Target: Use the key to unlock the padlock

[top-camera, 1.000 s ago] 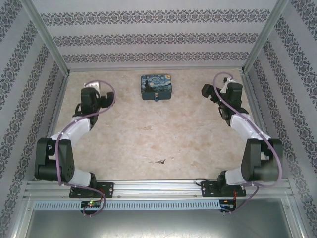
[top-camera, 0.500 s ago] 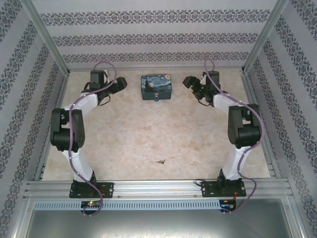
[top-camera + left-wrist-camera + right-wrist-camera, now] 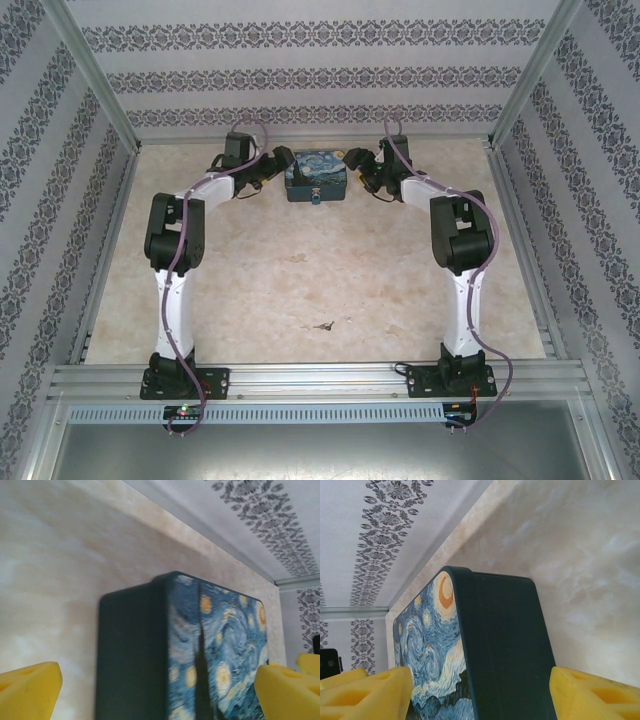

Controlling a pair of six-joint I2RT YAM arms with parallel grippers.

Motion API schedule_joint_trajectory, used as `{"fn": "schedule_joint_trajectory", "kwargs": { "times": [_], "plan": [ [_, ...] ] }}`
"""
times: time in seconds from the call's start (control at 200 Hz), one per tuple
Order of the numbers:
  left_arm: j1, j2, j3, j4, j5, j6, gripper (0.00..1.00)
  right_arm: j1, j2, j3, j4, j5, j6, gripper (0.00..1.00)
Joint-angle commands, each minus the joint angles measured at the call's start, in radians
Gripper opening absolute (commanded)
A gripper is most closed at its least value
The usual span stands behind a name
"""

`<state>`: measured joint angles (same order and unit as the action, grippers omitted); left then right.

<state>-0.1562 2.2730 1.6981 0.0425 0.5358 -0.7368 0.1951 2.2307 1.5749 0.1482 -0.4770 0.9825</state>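
1. Blue paint marks the padlock point(image 3: 315, 198), a tiny body hanging at the near face of the tin point(image 3: 316, 170), upper centre of the top view. It looks closed, though it is too small to be sure.
2. I cannot pick out the key for certain. A thin dark sliver point(image 3: 322, 325) lies on the bench point(image 3: 420, 290) at lower centre, well apart from the tin, and may be it.
3. The left jaws stand apart and empty. Their yellow pads point(image 3: 30, 690) sit at the bottom corners of the left wrist view, with the tin's dark side wall between them.
4. The right jaws are likewise apart and hold nothing, with pads point(image 3: 592, 695) either side of the tin's other wall.
5. By my reading the task is barely begun, since neither arm has the key or the lock. Still to do: fetch the key, steady the padlock, insert, turn, and free the shackle.
6. No writing, brand or label can be read. The tin's lid carries a painted swirling night sky with yellow stars and a crescent moon, and the walls point(image 3: 320, 75) carry only a floral print.
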Motion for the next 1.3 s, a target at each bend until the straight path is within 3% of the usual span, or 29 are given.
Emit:
{"fn": "schedule_joint_trajectory", "kwargs": {
  "times": [0.0, 0.24, 0.5, 1.039, 1.294],
  "plan": [
    [-0.024, 0.048, 0.082, 0.027, 0.029, -0.05, 0.99, 0.02, 0.033, 0.058, -0.005, -0.019, 0.025, 0.72],
    [-0.061, 0.053, 0.09, 0.041, 0.035, -0.068, 0.99, 0.046, 0.038, 0.06, -0.001, -0.041, 0.025, 0.62],
    [-0.09, -0.047, -0.068, 0.11, 0.028, -0.081, 0.99, 0.074, -0.04, -0.049, 0.023, -0.05, 0.016, 0.49],
    [-0.237, -0.43, -0.661, 0.279, -0.103, -0.128, 0.99, 0.195, -0.404, -0.568, 0.112, 0.041, 0.011, 0.48],
    [-0.309, -0.562, -0.886, 0.344, -0.196, -0.176, 1.0, 0.264, -0.538, -0.75, 0.128, 0.136, 0.021, 0.55]
  ]
}}
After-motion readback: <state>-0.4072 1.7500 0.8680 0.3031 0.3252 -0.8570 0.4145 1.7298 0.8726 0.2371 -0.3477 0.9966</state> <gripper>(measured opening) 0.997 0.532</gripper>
